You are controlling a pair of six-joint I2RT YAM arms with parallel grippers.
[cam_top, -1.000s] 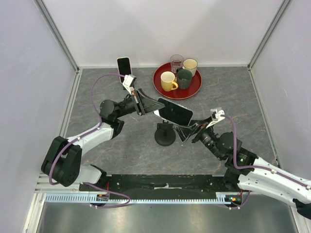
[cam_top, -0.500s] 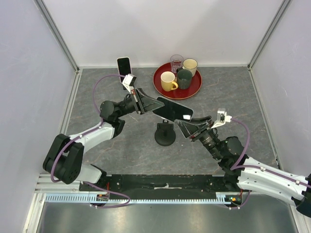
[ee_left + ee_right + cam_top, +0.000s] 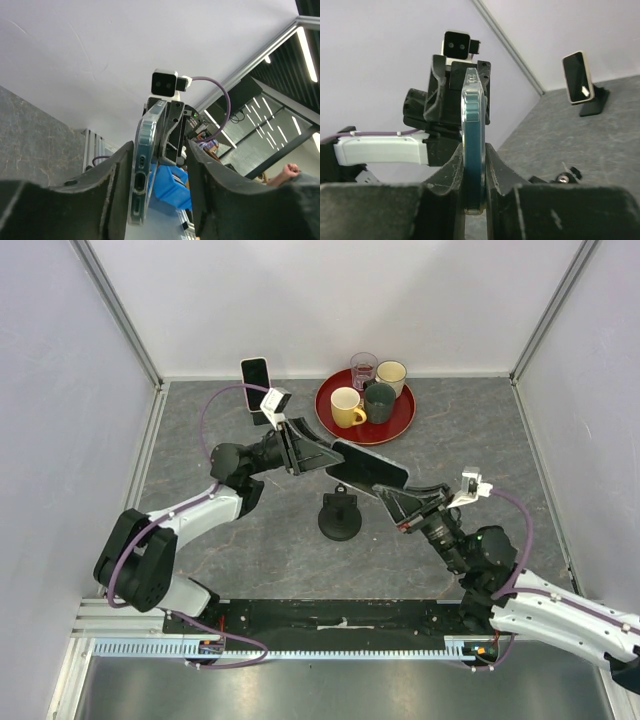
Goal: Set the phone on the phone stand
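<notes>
Spotted a slim phone [image 3: 368, 466] in a clear bluish case, dark screen showing. Hanging in the air off the surface, steeply tilted with one long side down, pinched at one end between the right fingers [image 3: 496, 170]. Close by, lower down: phone stand [image 3: 340, 517], black, round base, upright mid-surface, nothing on it yet.

2 arms reach in from opposite sides of the phone [image 3: 368, 468]. The left arm [image 3: 190, 515] rises from the phone's left with its elbow bent. The left gripper [image 3: 322, 454] has its 2 fingers spread around the phone's left end, with a gap showing beside 1 finger. The right arm [image 3: 520, 595] stretches in from the phone's right, and the right gripper [image 3: 388, 494] has both fingers pressed tight against the phone's right end.
</notes>
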